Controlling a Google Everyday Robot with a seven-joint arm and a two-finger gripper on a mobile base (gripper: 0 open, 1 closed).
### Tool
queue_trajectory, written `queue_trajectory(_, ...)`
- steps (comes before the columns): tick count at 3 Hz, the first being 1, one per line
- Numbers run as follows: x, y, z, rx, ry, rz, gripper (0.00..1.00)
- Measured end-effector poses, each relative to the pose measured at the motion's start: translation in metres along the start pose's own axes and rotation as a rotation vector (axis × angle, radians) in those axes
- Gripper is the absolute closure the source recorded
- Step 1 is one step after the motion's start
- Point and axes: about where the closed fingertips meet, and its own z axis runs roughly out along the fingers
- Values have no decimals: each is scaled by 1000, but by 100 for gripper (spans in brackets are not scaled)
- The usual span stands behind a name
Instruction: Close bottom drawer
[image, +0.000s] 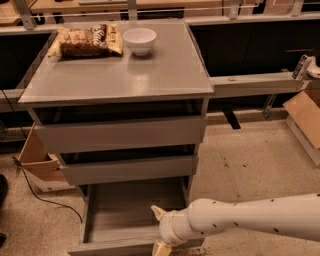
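Camera view: the gripper (159, 230) sits low in the frame, its fingers spread apart, one tip over the bottom drawer (125, 205) and one outside its front panel. The drawer stands pulled out, just behind the gripper. Far above, a white bowl (139, 40) and a snack bag (87, 41) sit on top of the cabinet (120, 135).

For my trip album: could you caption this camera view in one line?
Robot's claw at the front edge of the open bottom drawer of a grey cabinet.

Bottom drawer (132, 207), grey wood-grain, pulled open, end effector (159, 230) at its front panel
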Motion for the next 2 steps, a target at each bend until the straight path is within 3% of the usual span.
queue_trajectory(2, 41, -63, 98, 72, -71, -18, 0)
